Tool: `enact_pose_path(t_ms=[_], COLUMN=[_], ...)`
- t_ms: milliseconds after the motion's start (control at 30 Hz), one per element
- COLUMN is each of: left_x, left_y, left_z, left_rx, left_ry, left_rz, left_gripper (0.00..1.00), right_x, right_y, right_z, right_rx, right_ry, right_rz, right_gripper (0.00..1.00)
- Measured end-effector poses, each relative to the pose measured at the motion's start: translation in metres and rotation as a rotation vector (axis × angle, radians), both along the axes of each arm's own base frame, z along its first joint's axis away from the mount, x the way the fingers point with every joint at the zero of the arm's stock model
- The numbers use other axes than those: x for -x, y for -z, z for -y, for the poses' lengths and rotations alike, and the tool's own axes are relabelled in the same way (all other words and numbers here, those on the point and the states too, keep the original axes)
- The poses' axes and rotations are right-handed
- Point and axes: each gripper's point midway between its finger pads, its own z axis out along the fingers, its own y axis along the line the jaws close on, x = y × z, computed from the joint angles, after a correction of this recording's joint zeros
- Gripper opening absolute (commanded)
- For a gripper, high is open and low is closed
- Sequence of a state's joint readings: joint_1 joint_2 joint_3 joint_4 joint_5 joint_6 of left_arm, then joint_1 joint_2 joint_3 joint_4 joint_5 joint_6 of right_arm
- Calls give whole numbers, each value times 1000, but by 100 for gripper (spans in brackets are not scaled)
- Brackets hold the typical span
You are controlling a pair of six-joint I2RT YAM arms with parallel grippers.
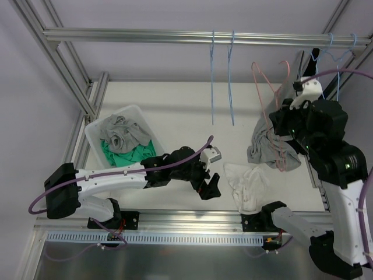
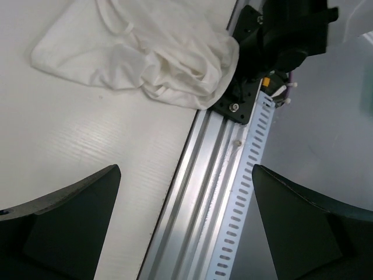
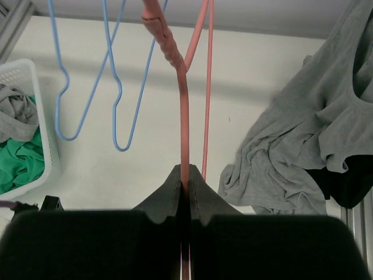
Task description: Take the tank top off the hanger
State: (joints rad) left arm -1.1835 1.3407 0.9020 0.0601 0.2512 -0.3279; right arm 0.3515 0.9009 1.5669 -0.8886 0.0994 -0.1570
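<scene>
Top external view, from the near edge: the left arm [image 1: 145, 172] lies low across the worktop [image 1: 175, 116]. Its jaws are spread wide with nothing between them. The left wrist view confirms this, showing only bare worktop and the aluminium edge rail [image 2: 215, 175] in the gap. Just to the right of them a white garment [image 1: 247, 186] lies crumpled near the front edge, touching the base of the right arm [image 1: 335, 157].

Further in, the right arm stands tall. Its jaws are pressed together on the wire of the pink hanger [image 3: 184, 116], below the twisted neck. The grey tank top [image 1: 265, 143] lies apart from this hanger in a bunch, and its lower part seems to rest on the worktop.

I judge that the step in hand is holding up the hanger, with the top already free of it. The next move probably calls for the right arm to lift the empty hanger up to the rail, with the grey cloth left on the worktop.

The worktop is white and matt. At its far left a white basket [image 1: 108, 119] holds grey and green clothes. At the back, blue hangers [image 1: 213, 76] hang from an aluminium rail [image 1: 175, 37], in front of a plain pale wall.
</scene>
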Motion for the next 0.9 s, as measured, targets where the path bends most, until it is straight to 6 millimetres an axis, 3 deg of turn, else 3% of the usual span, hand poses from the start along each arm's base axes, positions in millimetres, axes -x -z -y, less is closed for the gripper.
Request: enact_pose_path(t_ms=[167,433,567,833,900], left_x=[0,3,2,1,0], left_y=[24,30,32,30,32], left_z=[-15,-29,-34,-36,-36], left_rx=[-60,-70,-72,-66,-70], left_ry=[-39,-72,-92,-103,-106], left_rz=[-16,-31,-33,-28,-27], left_gripper=[99,99,98,99,99], right_x=[-52,-139,-172,-175,-179], right_y=[-15,-36,-27,34,36], right_z=[-14,-49,-63,-81,-84], right_rx=[21,-8,-23,-16,-38], right_ry=[24,25,29,1,-1], right_rz=[-32,-35,-62,-194,-159], right_gripper=[0,0,0,0,0])
